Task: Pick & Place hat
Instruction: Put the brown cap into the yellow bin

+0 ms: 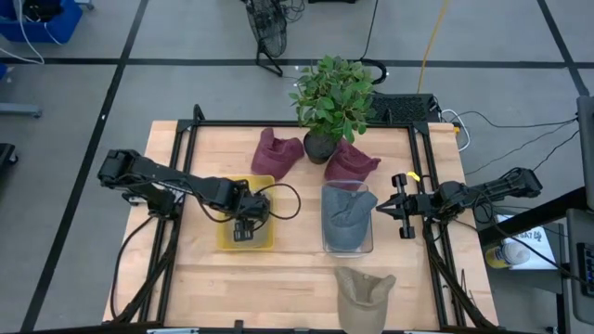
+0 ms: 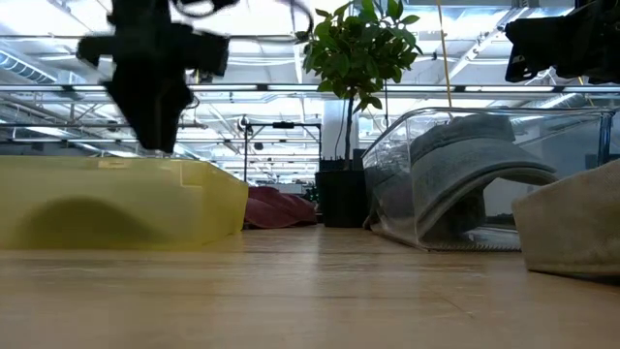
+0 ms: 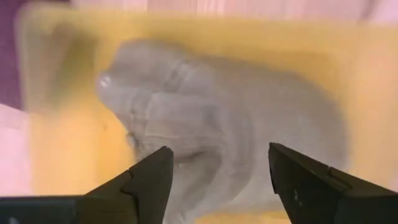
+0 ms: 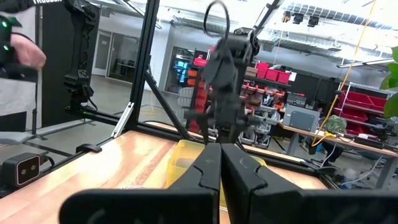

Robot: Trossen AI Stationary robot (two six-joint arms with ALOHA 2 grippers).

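A grey hat (image 3: 217, 106) lies flat in the yellow bin (image 1: 225, 237), as the left wrist view shows; in the high view my left gripper hides it. My left gripper (image 1: 246, 225) hangs open over that bin, pointing down, its fingers (image 3: 149, 177) apart above the hat and clear of it. In the low view it (image 2: 153, 131) stands just above the bin's rim (image 2: 116, 170). My right gripper (image 1: 382, 211) is shut and empty, level, at the right side of a clear bin (image 1: 327, 243) that holds a blue-grey hat (image 1: 347, 215).
Two maroon hats (image 1: 277, 153) (image 1: 351, 163) lie at the far side beside a potted plant (image 1: 329, 97). A tan hat (image 1: 364, 289) lies at the near edge. A black frame (image 1: 176, 167) runs along the table's sides. A person's hand (image 4: 25, 50) shows beyond the table.
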